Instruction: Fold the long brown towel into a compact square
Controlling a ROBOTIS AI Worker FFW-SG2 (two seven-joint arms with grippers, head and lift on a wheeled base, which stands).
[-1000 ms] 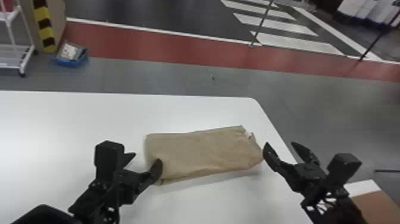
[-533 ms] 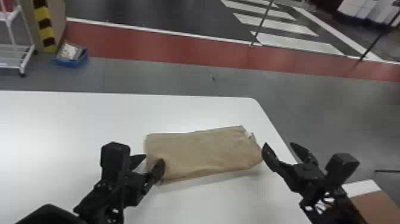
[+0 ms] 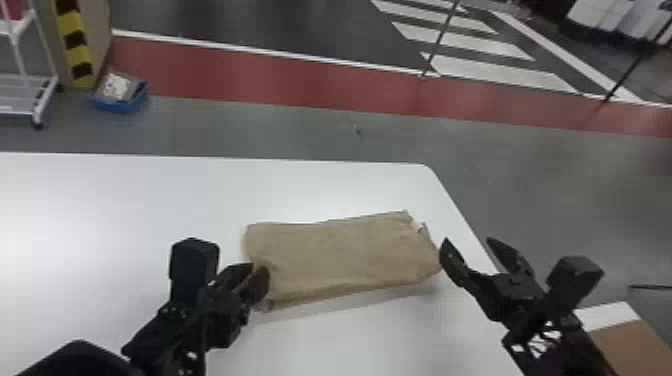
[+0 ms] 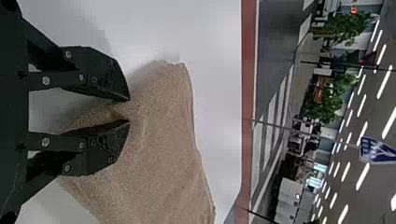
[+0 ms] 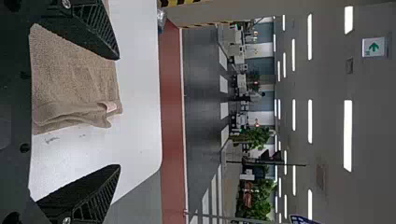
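Your long brown towel lies folded into a flat oblong on the desk, a smooth white top with a rounded far corner. Its long axis runs roughly left to right before you, with the right end angled slightly farther away. At that right end you can see uneven layers and a small pale tag.

At the near left corner you have the left hand, its fingers brought close together and pinching a pucker of the towel. Your right hand is just beside the towel's right end, its fingers spread wide; you cannot tell from here whether it touches the cloth.

The towel sits near the desk's right edge, and beyond the desk you have grey floor, a dull red band, then dark paving with white stripes. Far to your left stand a white wheeled metal rack, a yellow-and-black striped post and a blue plastic bin. At your lower right is a brown-and-white flat surface. Your wrist views also take in leafy green plants and long ceiling lights.
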